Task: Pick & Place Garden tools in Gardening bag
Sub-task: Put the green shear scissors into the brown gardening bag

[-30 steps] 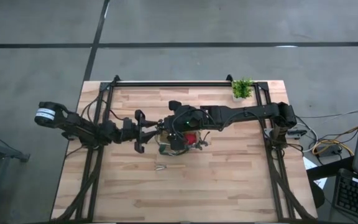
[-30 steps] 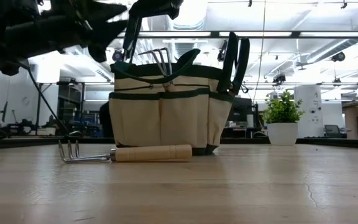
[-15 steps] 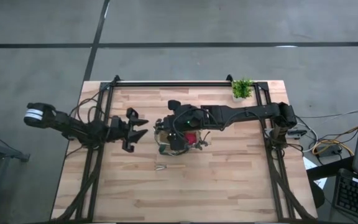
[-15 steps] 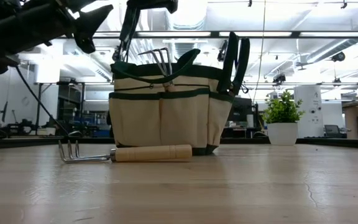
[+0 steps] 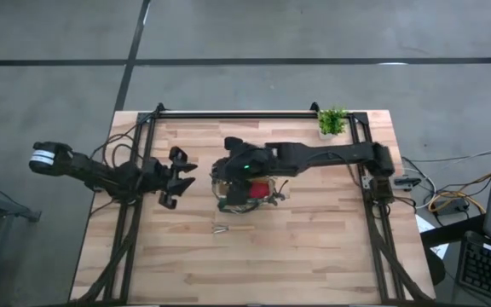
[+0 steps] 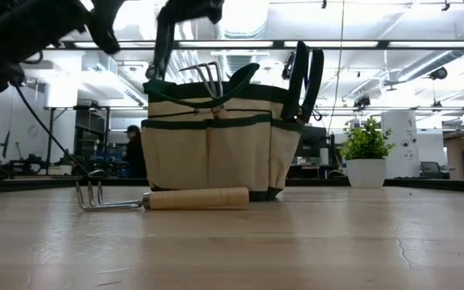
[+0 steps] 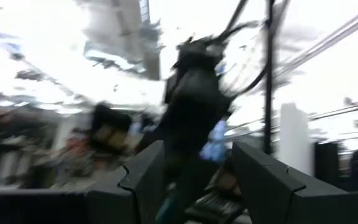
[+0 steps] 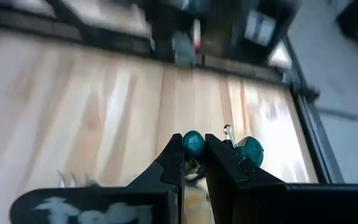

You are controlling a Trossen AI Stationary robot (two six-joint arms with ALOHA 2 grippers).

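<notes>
The tan gardening bag (image 6: 216,145) with green trim stands mid-table (image 5: 245,192). A metal fork head (image 6: 208,76) sticks up out of it, and something red (image 5: 262,188) lies inside. A wooden-handled rake (image 6: 167,198) lies flat on the table in front of the bag. My right gripper (image 8: 194,152) hovers over the bag's left side, shut on teal-handled pruning shears (image 8: 250,150). They show as a dark shape (image 6: 161,48) hanging toward the bag's rim. My left gripper (image 7: 194,186) is open and holds nothing. It is left of the bag (image 5: 177,170), tipped upward. My right gripper pinches the rounded end of one teal handle (image 8: 193,143) between its two fingers; the other handle is free beside them. The fingers come slanting down from the table's right side. The shears hang below the fingers, handle ends up, lifted off the table.
A small potted plant (image 5: 332,122) stands at the far right corner. Black frame rails (image 5: 135,213) run along both sides of the wooden table. Bare tabletop lies on the near side of the rake.
My left gripper has drawn back from the bag toward the table's left edge, rising and tipping its fingers upward. The bag, the rake and the shears in my right gripper stay where they were.
</notes>
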